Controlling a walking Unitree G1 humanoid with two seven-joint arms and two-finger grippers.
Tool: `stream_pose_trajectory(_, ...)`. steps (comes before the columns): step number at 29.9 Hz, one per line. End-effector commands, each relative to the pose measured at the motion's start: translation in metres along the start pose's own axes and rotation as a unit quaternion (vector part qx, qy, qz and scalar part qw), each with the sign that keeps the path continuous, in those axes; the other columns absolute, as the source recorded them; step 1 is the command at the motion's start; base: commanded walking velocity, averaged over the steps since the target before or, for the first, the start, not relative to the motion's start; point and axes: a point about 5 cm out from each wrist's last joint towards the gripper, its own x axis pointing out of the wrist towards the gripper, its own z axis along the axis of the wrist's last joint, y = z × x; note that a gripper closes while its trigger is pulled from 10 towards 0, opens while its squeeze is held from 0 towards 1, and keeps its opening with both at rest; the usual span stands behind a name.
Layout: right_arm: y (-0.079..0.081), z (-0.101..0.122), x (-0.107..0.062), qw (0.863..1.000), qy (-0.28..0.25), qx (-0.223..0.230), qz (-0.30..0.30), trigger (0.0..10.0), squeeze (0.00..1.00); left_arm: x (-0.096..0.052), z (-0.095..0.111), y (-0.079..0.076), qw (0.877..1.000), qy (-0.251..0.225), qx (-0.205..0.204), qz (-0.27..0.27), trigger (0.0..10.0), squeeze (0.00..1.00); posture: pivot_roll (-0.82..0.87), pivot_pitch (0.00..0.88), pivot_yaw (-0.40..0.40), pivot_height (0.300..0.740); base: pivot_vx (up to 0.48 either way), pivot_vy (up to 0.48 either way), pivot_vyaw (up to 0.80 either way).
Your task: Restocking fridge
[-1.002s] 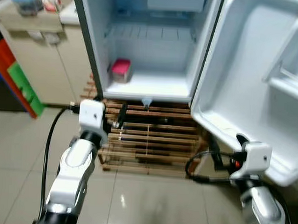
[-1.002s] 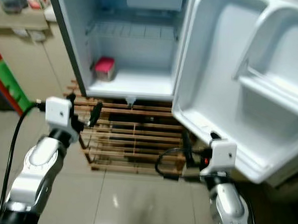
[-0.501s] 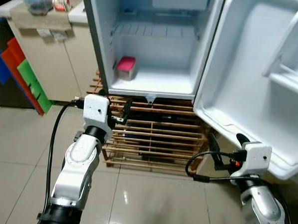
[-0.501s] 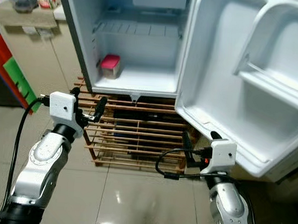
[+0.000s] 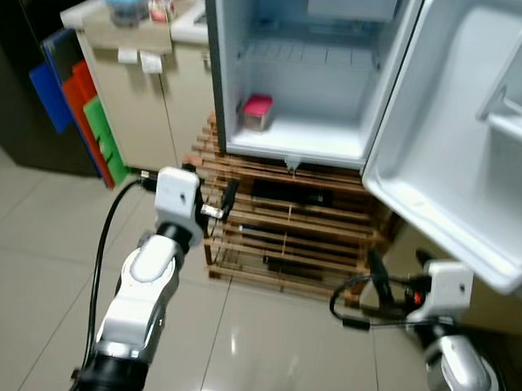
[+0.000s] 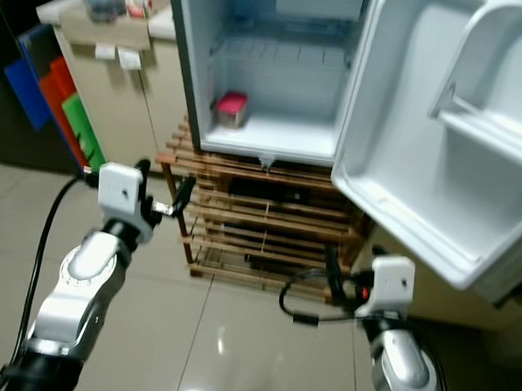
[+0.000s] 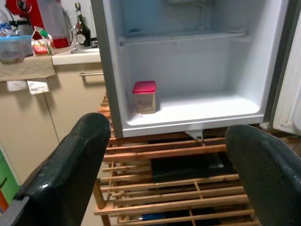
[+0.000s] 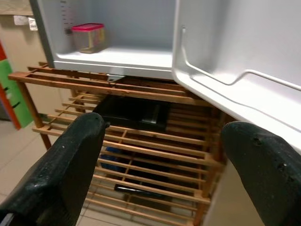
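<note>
A small fridge [image 5: 309, 138] stands open on a wooden slatted rack [image 5: 285, 241]. One clear container with a pink lid [image 5: 256, 111] sits at the left of the fridge floor, also seen as the container [image 7: 144, 96] in the left wrist view. My left gripper [image 5: 210, 197] is open and empty, held in front of the rack's left end, below the fridge. My right gripper [image 5: 397, 271] is open and empty too, low under the open fridge door [image 5: 458, 109]. Both point toward the fridge.
The door swings out to the right with moulded shelves. A beige cabinet [image 5: 144, 93] stands left of the fridge, with a blue tub [image 5: 127, 0] and bottles on top. Blue, orange and green panels [image 5: 82, 107] lean beside it. Glossy floor tiles [image 5: 30, 262] lie in front.
The whole picture has shifted right and drawn back a little, so the camera has moved. Both arms keep the same pose, open and empty. The container has stayed in place.
</note>
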Motion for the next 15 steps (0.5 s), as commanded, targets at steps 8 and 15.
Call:
stream_pose_trajectory(8,-0.005,0.006,0.0,1.0,-0.015,-0.012,-0.017,10.0,0.0,0.007,0.004,-0.004,1.0,-0.021,-0.003,-0.011,10.0,0.0,-0.16,0.0,0.043,0.74,0.0,-0.283,0.0)
stream_pose_trajectory(15,-0.013,-0.012,-0.014,1.0,0.013,-0.019,-0.018,10.0,0.0,0.004,0.004,-0.006,0.999,-0.029,-0.011,-0.015,10.0,0.0,-0.16,0.0,0.04,0.74,0.0,-0.453,0.0)
